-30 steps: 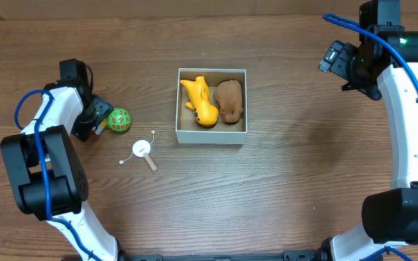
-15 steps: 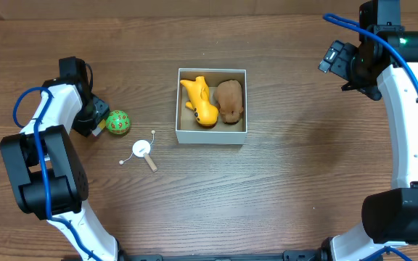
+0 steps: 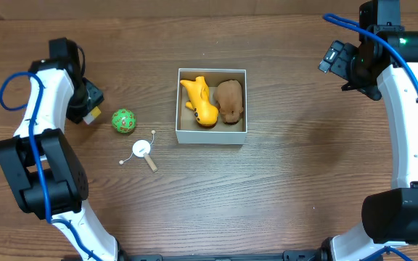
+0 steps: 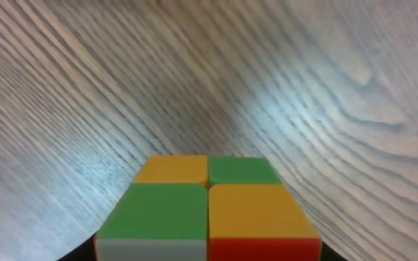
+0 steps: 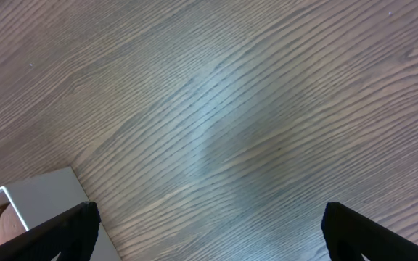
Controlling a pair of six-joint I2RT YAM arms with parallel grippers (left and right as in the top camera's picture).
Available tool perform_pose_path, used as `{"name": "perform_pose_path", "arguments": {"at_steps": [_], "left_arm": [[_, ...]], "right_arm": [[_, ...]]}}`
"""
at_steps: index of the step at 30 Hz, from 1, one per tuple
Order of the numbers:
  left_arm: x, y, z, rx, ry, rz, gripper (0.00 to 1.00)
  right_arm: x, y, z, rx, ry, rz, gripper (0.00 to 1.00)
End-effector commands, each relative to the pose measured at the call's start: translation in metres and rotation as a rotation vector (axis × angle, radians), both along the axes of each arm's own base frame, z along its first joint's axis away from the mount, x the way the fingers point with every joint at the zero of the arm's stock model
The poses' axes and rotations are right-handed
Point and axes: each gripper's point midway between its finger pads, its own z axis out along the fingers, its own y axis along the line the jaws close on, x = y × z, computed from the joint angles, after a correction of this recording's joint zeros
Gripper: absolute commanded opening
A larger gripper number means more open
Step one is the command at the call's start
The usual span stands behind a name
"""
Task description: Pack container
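The container (image 3: 210,136), a shallow white-walled box, sits mid-table with a yellow toy (image 3: 201,101) and a brown toy (image 3: 230,101) inside. Its corner (image 5: 38,197) shows in the right wrist view. At the far left, my left gripper (image 3: 87,110) is shut on a small colour cube (image 3: 91,117). In the left wrist view the cube (image 4: 207,210) fills the lower frame with green, yellow, white and red faces. My right gripper (image 3: 337,59) hangs open over bare wood at the far right, with nothing between its fingers (image 5: 64,230).
A green patterned ball (image 3: 123,120) lies just right of the left gripper. A small white round piece with a wooden stick (image 3: 143,151) lies between the ball and the container. Both arm bases stand at the table's front edge.
My left gripper closed on the colour cube and drew back up and left with it, away from the green ball. The ball shifted slightly. The right arm has not moved.
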Motion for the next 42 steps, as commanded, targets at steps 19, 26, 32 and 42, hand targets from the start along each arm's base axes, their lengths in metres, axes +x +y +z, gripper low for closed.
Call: {"name": "perform_pose_path", "arguments": {"at_steps": [19, 26, 32, 42], "left_arm": [[0.050, -0.081, 0.111, 0.026, -0.147, -0.302, 0.50], [0.054, -0.150, 0.142, 0.023, -0.210, -0.454, 0.48], [0.045, -0.218, 0.155, 0.008, -0.241, -0.600, 0.46], [0.011, -0.307, 0.154, -0.016, -0.236, -0.802, 0.47]], "right_arm": [[0.002, 0.001, 0.005, 0.000, -0.017, 0.001, 1.00], [0.002, 0.001, 0.005, 0.000, -0.017, 0.001, 1.00], [0.002, 0.001, 0.005, 0.000, -0.017, 0.001, 1.00], [0.002, 0.001, 0.005, 0.000, -0.017, 0.001, 1.00]]}}
